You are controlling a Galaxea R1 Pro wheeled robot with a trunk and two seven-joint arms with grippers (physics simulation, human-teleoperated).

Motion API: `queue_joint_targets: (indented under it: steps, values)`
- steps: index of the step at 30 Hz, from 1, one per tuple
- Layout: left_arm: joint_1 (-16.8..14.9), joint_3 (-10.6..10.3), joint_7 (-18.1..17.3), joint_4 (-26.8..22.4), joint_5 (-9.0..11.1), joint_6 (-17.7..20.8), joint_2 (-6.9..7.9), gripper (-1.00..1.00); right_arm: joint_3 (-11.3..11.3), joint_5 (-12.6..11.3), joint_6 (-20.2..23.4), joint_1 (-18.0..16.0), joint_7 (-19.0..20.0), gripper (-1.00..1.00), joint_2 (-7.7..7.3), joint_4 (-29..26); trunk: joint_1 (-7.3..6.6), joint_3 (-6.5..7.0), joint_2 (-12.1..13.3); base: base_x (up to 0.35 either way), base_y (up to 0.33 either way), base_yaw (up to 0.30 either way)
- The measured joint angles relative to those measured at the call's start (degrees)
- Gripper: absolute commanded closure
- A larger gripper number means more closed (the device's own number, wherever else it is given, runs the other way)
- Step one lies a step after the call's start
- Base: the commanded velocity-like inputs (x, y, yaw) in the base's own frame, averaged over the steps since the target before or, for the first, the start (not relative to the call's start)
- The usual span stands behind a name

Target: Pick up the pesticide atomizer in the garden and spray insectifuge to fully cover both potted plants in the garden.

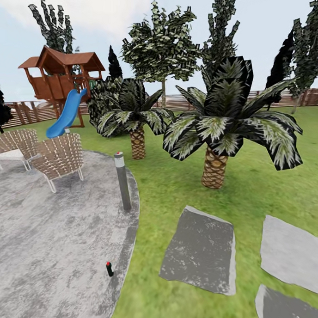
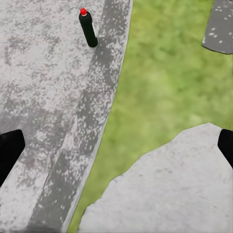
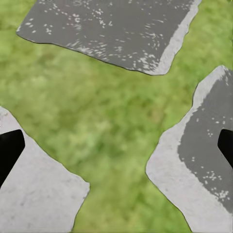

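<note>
The atomizer [image 1: 109, 269] is small but plain to see; stepping slabs [image 1: 292, 254] are edge-cropped.

No readable text, label, brand, number or sign anywhere; nothing legible on the small dark bottle with the red cap [image 1: 109, 268], on the grey post [image 1: 122, 180] at the patio edge, or on the wooden playhouse [image 1: 63, 74] with its blue slide [image 1: 66, 114]
</note>
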Motion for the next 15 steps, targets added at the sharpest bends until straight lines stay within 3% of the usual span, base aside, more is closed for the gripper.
queue_joint_targets:
  steps: [15]
  values:
    - [-0.03, 0.0, 0.0, 0.0, 0.01, 0.01, 0.0, -1.0, 0.0, 0.0, 0.0, 0.0, 0.0, -1.0, 0.0, 0.01, 0.01, 0.0, 0.0, 0.088, -0.114, 0.278]
